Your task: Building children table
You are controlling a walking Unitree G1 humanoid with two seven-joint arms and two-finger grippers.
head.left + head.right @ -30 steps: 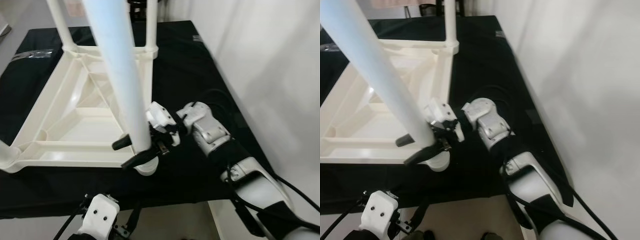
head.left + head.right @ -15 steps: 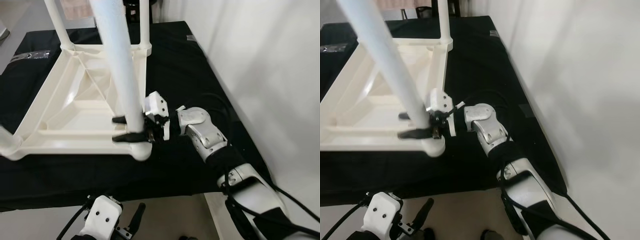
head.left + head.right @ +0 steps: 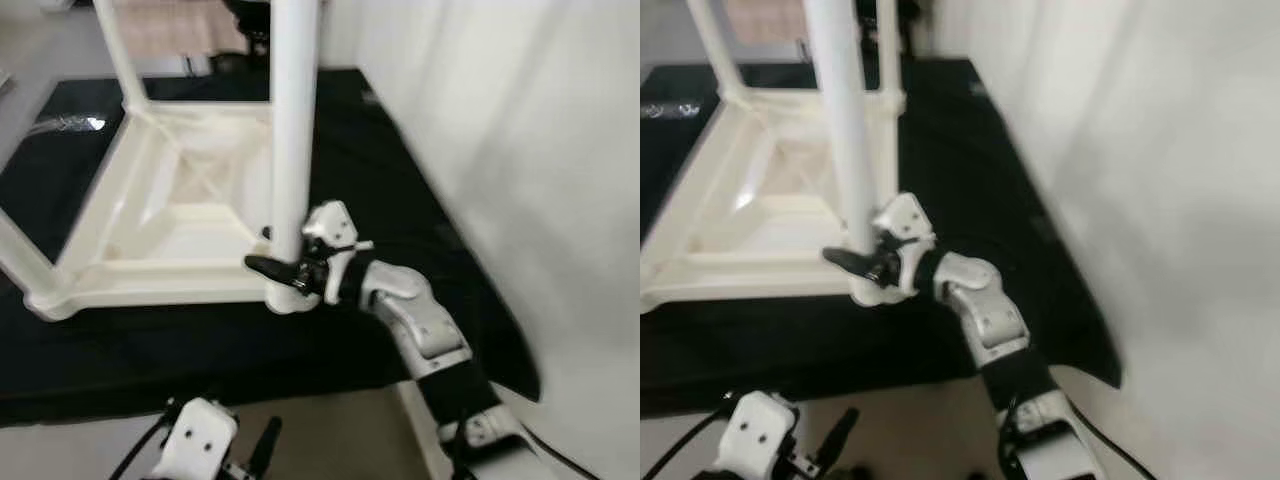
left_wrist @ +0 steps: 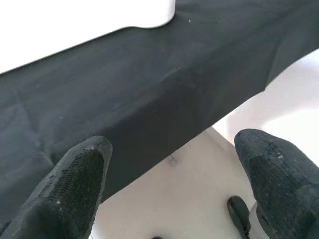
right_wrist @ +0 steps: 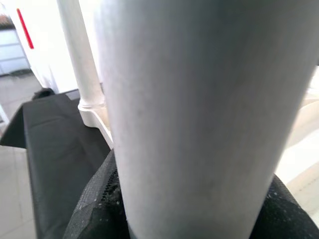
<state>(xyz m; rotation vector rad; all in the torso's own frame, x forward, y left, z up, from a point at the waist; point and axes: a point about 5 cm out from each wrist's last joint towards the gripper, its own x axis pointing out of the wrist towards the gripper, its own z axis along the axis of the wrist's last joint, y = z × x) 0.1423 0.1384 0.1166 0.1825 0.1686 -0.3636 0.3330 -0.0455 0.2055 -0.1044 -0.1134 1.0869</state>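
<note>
Plastic children's table (image 3: 170, 215), upside down on the black cloth (image 3: 380, 160) that covered the tabletop, its ribbed underside facing up. Legs stood at the far corners; one more at the near-left corner. I had the right gripper (image 3: 283, 274) clamped on the fourth leg (image 3: 293, 130) just above its socket (image 3: 290, 298) at the table's near-right corner, the corner closest to the cloth's right edge. Right wrist view confirmed it: white tube pressed between the two black jaws, no gap on either side. Leg read roughly upright, seated or nearly seated in the socket; I could not tell how deep.

Handling, as I judged it: hollow plastic tube, light, stiff, smooth enough to slip or spin under a loose grip. The whole table looked light too, so a sideways push on the leg could skate it across the cloth. Best hold was low on the tube near the socket, where it was, pressing straight down along the leg's axis.

Left gripper (image 4: 169, 184) hung below the near edge of the tabletop, jaws spread wide, nothing between them, well apart from the table.
</note>
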